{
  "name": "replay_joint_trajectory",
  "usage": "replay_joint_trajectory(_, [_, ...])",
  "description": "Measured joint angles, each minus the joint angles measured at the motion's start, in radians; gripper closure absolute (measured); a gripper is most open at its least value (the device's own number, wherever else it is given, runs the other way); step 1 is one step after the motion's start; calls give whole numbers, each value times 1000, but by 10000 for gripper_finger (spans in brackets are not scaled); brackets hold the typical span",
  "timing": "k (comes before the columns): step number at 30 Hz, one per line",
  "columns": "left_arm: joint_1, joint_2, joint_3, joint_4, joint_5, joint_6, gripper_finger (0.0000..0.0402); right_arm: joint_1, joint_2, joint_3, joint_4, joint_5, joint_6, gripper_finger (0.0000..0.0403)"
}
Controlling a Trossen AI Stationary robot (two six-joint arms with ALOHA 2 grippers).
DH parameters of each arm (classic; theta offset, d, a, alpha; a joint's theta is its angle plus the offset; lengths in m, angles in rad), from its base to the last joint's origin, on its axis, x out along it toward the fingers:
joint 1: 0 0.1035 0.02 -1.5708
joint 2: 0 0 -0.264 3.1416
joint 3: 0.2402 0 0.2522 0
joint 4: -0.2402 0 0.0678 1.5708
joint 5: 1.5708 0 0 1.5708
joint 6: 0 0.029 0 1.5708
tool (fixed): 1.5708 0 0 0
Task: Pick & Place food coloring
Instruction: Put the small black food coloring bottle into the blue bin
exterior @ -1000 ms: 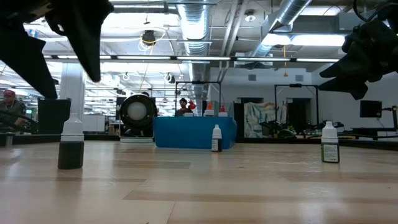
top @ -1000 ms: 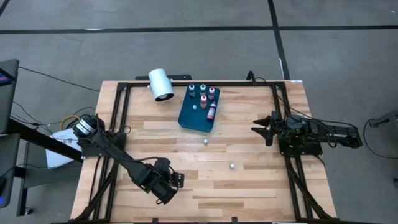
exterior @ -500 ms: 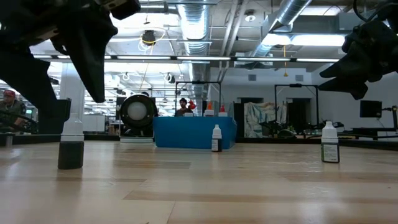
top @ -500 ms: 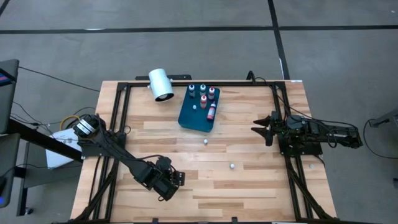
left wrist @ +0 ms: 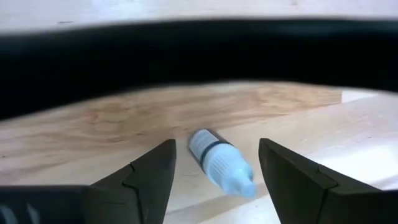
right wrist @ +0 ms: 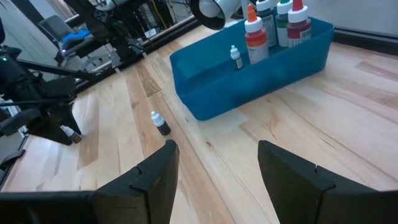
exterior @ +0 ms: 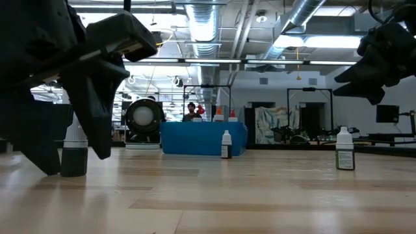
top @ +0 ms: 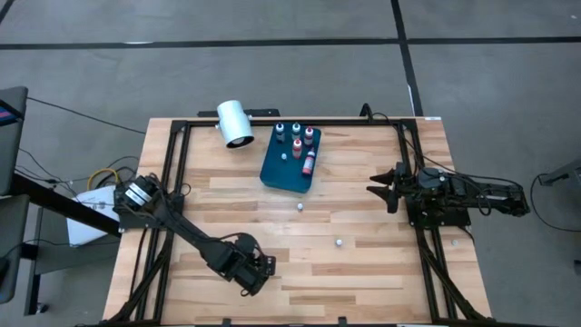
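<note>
Small food coloring bottle [left wrist: 219, 163] sits on the wood table [top: 363, 263] directly ahead of our left gripper [left wrist: 214, 177], framed between its two fingers, which stand apart with nothing in them. Whether it stands or tips we cannot tell from the wrist view; the low view shows an upright dark-filled bottle [exterior: 74, 151] just beside that gripper, probably the same one. We judge it light, hard plastic, smooth-sided, narrow at the cap — likely to skid or topple if nudged on one side. Best hold: across the body below the cap, both fingers meeting it together.

Two more loose bottles stand farther out: one [top: 300, 207] just short of the blue tray [top: 281, 173], one [top: 338, 242] between the two arms. The tray already carries several bottles [top: 296, 134] at its far end. White cylinder [top: 234, 123] lies beside the tray.

Right gripper [top: 381, 186] waits at its own side of the table, fingers apart, empty, pointed toward the tray.
</note>
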Motion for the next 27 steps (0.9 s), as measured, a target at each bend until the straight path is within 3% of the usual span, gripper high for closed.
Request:
replay_joint_trajectory(15, [16, 3, 2, 12, -2, -17, 182, 0, 0, 0, 0, 0, 0, 196])
replay_joint_trajectory(27, [18, 8, 8, 3, -24, -19, 291, 0, 0, 0, 0, 0, 0, 196])
